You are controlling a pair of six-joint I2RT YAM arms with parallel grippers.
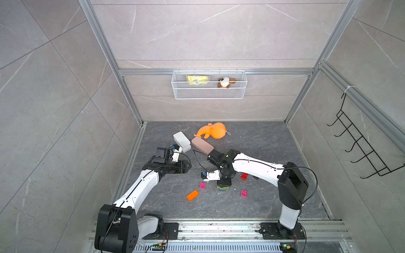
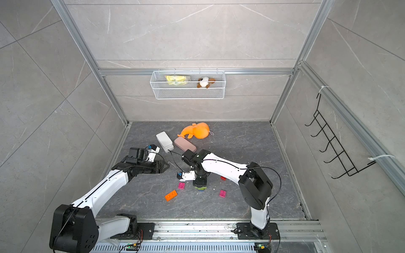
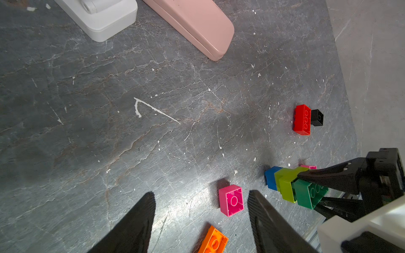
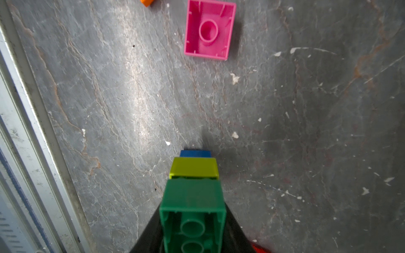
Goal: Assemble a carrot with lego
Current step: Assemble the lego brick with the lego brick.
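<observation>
Near the front centre of the table [image 1: 274, 135], the carrot [image 4: 194, 186] is a partial stack of three bricks: a blue tip, a lime green layer and a wider dark green layer. The stack hangs tip-down beneath the right gripper [image 1: 224, 182], whose jaws are clamped on opposite sides of the dark green brick. That brick's hollow underside faces up toward the wrist. Whether the blue tip touches the table cannot be determined.

Step in hand, as judged: the right arm secures the sub-assembly so that further layers can be added. Red, orange and pink layers are not yet fitted.

Next move, as judged: the red brick [image 3: 302, 119] is the likely next layer. Its studs must align with the open underside of the dark green brick. That face points into the gripper, so the stack probably needs regripping or setting down first.

A pink brick [image 3: 231, 200] lies near the stack, underside up, with an orange brick [image 3: 213, 241] close by. A second pink brick [image 1: 244, 193] lies on the opposite side. A small black brick [image 3: 317, 117] sits just beside the red one.

The left gripper [image 3: 201, 192] hovers over the table near the first pink brick, jaws apart and empty.

A white case [image 3: 103, 19], a pink case [image 3: 197, 24] and an orange plush toy [image 1: 213, 130] lie farther back, well apart from the bricks.
</observation>
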